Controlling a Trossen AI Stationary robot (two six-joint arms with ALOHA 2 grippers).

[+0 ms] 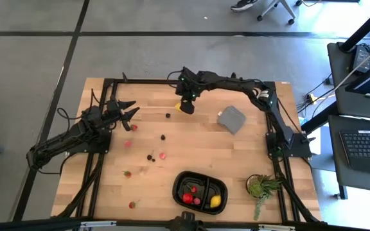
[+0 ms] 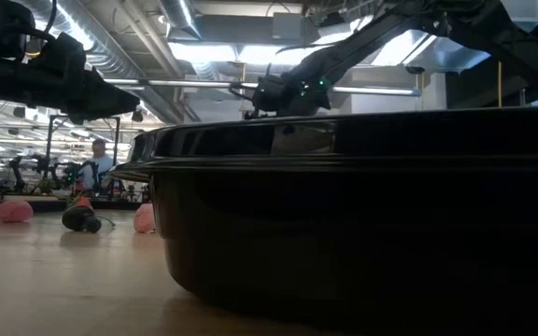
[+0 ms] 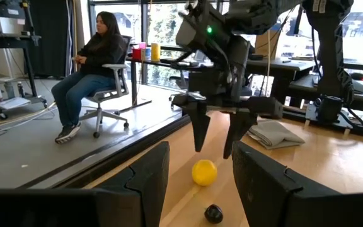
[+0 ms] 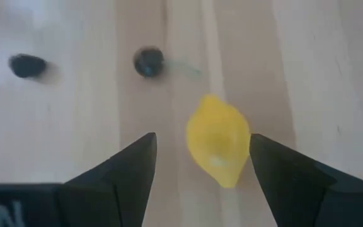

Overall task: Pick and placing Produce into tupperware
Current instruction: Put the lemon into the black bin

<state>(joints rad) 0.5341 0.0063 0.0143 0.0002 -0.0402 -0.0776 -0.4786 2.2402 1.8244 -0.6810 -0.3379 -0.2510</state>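
Note:
A yellow lemon (image 1: 179, 107) lies on the wooden table near its far edge, also seen in the left wrist view (image 3: 204, 172) and the right wrist view (image 4: 219, 148). My right gripper (image 1: 187, 104) hangs open just above it, fingers pointing down and apart from it; the lemon lies nearer one finger (image 4: 201, 135). My left gripper (image 1: 127, 110) waits open and level over the table's left side. The black tupperware (image 1: 178, 183) sits at the near edge and holds another lemon (image 1: 216, 201) and red pieces (image 1: 188, 197). Dark berries (image 1: 163, 136) and red bits (image 1: 128, 144) lie scattered between.
A folded grey cloth (image 1: 231, 119) lies right of the lemon. A green potted plant (image 1: 261, 187) stands right of the tupperware. A dark berry (image 1: 168, 115) lies close to the lemon, on its left. A seated person (image 3: 96, 69) shows beyond the table.

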